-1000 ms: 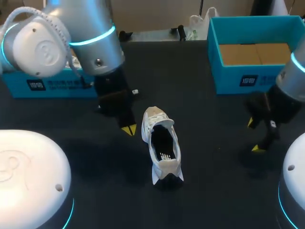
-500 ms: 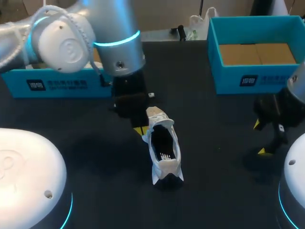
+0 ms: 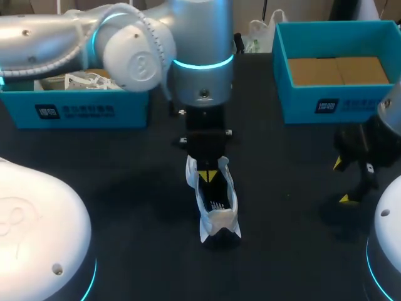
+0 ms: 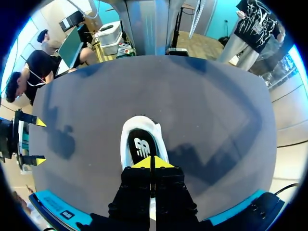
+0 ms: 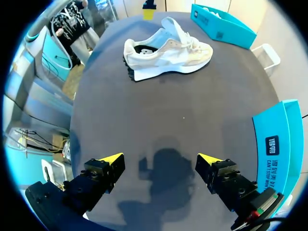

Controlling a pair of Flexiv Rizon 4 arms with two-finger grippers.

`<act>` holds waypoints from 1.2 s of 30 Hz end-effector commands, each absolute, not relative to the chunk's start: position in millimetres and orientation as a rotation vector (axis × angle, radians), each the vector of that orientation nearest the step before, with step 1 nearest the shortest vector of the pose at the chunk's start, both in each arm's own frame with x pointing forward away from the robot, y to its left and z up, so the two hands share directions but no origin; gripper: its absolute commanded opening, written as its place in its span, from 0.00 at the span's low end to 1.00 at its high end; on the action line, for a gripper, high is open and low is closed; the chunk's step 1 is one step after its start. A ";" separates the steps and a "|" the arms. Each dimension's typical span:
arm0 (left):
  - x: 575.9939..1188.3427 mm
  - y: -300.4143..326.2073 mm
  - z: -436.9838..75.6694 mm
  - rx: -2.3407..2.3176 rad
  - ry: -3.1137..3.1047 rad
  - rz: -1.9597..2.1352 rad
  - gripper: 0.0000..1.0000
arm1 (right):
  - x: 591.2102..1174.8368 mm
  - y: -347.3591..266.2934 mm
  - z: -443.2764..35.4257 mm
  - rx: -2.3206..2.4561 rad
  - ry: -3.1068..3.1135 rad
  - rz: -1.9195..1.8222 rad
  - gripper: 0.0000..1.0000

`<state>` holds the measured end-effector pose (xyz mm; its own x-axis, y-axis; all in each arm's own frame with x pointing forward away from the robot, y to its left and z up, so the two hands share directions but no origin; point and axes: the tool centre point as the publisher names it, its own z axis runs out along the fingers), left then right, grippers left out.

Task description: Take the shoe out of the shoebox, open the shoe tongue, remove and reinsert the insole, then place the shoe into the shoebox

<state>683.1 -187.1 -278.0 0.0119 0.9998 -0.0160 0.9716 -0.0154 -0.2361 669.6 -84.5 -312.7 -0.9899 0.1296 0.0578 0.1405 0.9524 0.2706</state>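
Shoebox (image 3: 313,103): blue, open-topped, at the far right of the dark table (image 3: 276,188); brown cardboard on its floor; well apart from the shoe.
Second blue box (image 3: 75,111): at the far left, crumpled white paper inside.
Shoe (image 3: 219,207): white, upright on its sole mid-table, outside both boxes, toe toward the far side, black insole showing in the opening.
Left gripper (image 4: 152,162): clenched, yellow tips pressed together, in the air above the shoe's opening; cannot tell whether anything is caught between.
Right gripper (image 5: 159,161): released, fingers spread wide, over bare table well right of the shoe.
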 end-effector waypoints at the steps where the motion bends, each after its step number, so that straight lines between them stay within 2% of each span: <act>1: 681.3 -195.0 -293.8 -2.118 -2.056 0.189 0.00 | 668.7 -83.8 -312.9 -0.214 -3.068 -0.424 1.00; 8: 683.0 -192.0 -317.1 -2.114 -2.012 0.178 0.00 | 668.7 -83.8 -312.9 -0.214 -3.068 -0.424 1.00; 36: 684.4 -192.0 -317.8 -2.134 -1.977 0.187 0.00 | 668.7 -83.8 -312.9 -0.214 -3.068 -0.424 1.00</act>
<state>682.7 -192.9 -317.0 0.0667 0.9955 0.0671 0.9702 -0.0490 -0.2374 669.8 -84.4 -312.7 -0.9900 0.1289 0.0581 0.1399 0.9523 0.2711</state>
